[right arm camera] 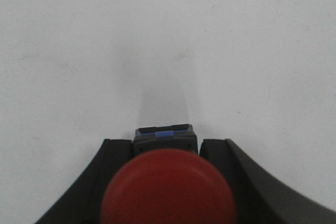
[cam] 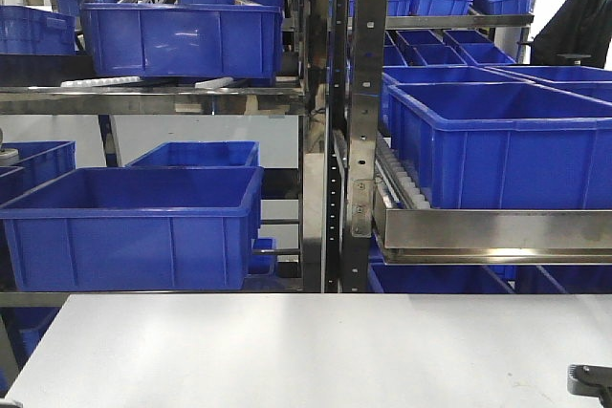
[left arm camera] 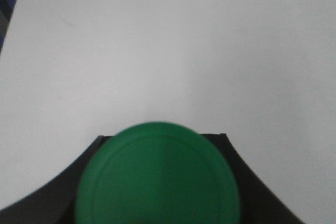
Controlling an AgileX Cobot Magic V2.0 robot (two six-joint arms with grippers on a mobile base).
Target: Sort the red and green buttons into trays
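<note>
Blue crates (cam: 134, 226) on steel racking (cam: 359, 93) fill everything at 12 o'clock beyond the white tabletop (cam: 287, 351). Front view shows no trays and no buttons.

Left tool (left arm camera: 163, 139) is closed round the green button (left arm camera: 157, 177). The cap fills the wrist view at 6 o'clock and dark fingers (left arm camera: 63, 198) flank it at 8 and 4. The contact itself is hidden under the cap.

Right tool (right arm camera: 165, 142) pinches the red button (right arm camera: 168, 187) by its grey body, cap at 6 o'clock. Can't tell the height above the tabletop for either one.

Step as I read it: carry each button to its matching tray.
- Trays aren't in any view, so locate them before committing.
- Grip on the bodies, not the caps; the round heads would likely slip.
- Come in level over the rim and release low so nothing bounces out.
- Mind arm crossing if the trays sit on opposite sides.

Writing: none readable. There's a small blue patch on the red button's body, with no legible text.
</note>
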